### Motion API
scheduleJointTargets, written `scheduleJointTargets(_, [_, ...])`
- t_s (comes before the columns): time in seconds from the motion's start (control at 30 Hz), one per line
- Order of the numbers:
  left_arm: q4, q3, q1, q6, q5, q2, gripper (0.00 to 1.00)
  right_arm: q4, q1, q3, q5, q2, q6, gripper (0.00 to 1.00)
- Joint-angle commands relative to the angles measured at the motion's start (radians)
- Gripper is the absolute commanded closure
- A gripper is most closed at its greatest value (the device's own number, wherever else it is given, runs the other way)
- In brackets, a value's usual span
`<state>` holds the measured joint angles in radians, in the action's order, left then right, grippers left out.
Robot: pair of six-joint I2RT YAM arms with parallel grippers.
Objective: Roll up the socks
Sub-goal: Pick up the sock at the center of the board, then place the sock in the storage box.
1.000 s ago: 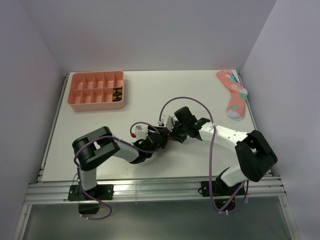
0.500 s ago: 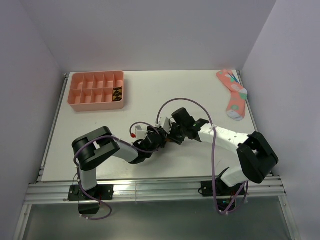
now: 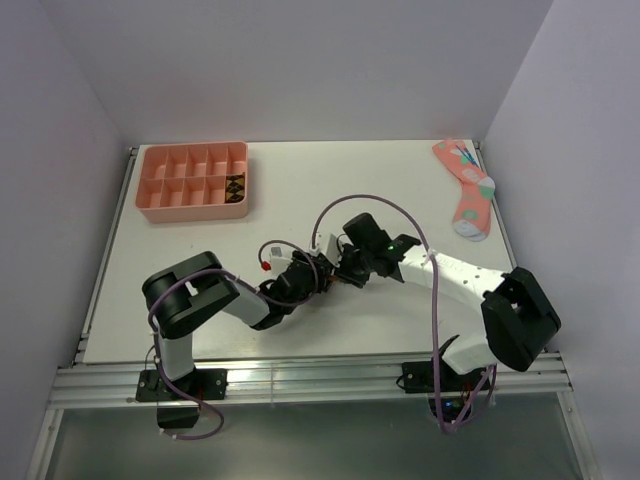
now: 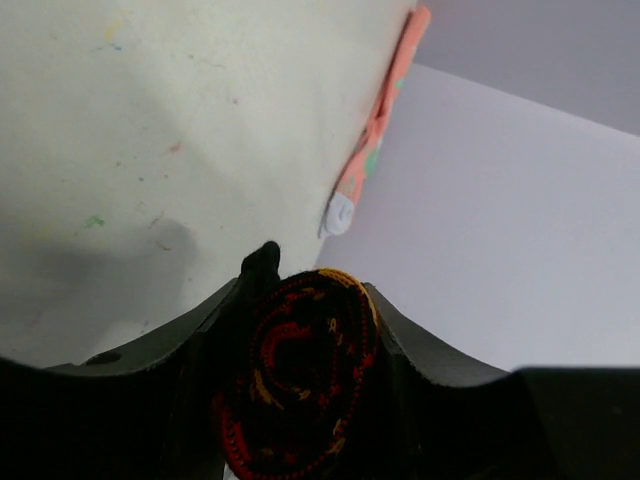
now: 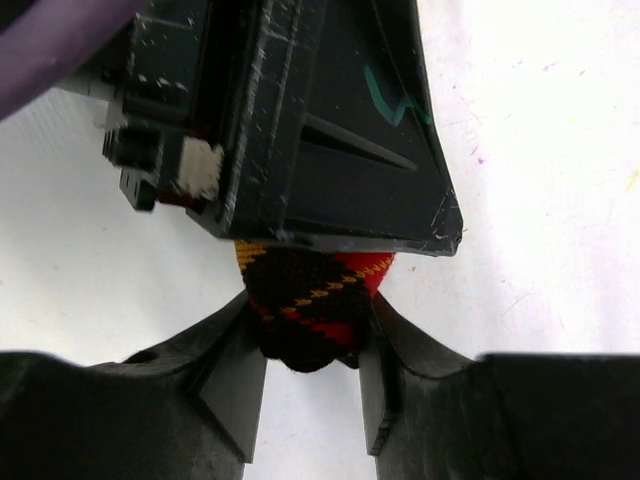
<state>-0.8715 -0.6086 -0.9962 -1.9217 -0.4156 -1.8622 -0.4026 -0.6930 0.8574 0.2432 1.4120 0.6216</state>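
The red-and-orange argyle sock (image 4: 300,385) is wound into a tight roll, its spiral end facing the left wrist camera. My left gripper (image 4: 312,300) is shut on this roll. My right gripper (image 5: 312,330) grips the same roll (image 5: 312,300) from the other side, with both fingers pressed on it just below the left gripper's body (image 5: 300,120). In the top view the two grippers meet at mid-table, left (image 3: 316,276) and right (image 3: 345,268), and the roll is mostly hidden between them. A black-and-tan argyle sock (image 3: 235,187) sits rolled in a compartment of the pink tray.
The pink divided tray (image 3: 170,190) stands at the far left. A pink sock with teal and white marks (image 3: 468,190) lies flat at the far right corner; it also shows in the left wrist view (image 4: 385,110). Purple cables loop over the right arm.
Both grippers have risen slightly, with the roll held between them. The right gripper is still close to the left one.
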Motion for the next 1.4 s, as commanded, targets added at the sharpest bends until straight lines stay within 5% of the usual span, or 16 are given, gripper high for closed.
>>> scheduleJointTargets(0.0, [-0.191,0.061,0.039,0.084,0.046,-0.012,1.00,-0.056,-0.010,0.092,-0.019,-0.070,-0.026,0.51])
scheduleJointTargets(0.2, [-0.252,0.093,0.131,0.223,0.152,0.041,1.00,-0.166,0.107,0.215,-0.035,-0.157,-0.075,0.32])
scheduleJointTargets(0.4, [-0.209,0.101,0.249,0.374,0.268,0.168,1.00,-0.243,0.243,0.290,-0.050,-0.197,-0.083,0.28])
scheduleJointTargets(0.57, [0.027,0.046,0.437,0.553,0.465,0.354,1.00,-0.235,0.315,0.281,-0.062,-0.174,-0.066,0.28])
scheduleJointTargets(0.73, [0.331,-0.166,0.723,0.751,0.593,0.459,1.00,-0.257,0.411,0.293,-0.022,-0.140,-0.037,0.28])
scheduleJointTargets(1.0, [0.842,-0.676,1.024,1.127,0.848,0.249,0.99,-0.249,0.455,0.276,-0.004,-0.119,-0.011,0.28])
scheduleJointTargets(1.37, [1.382,-1.184,1.039,1.420,0.739,-0.110,1.00,-0.226,0.478,0.243,-0.012,-0.067,-0.005,0.30])
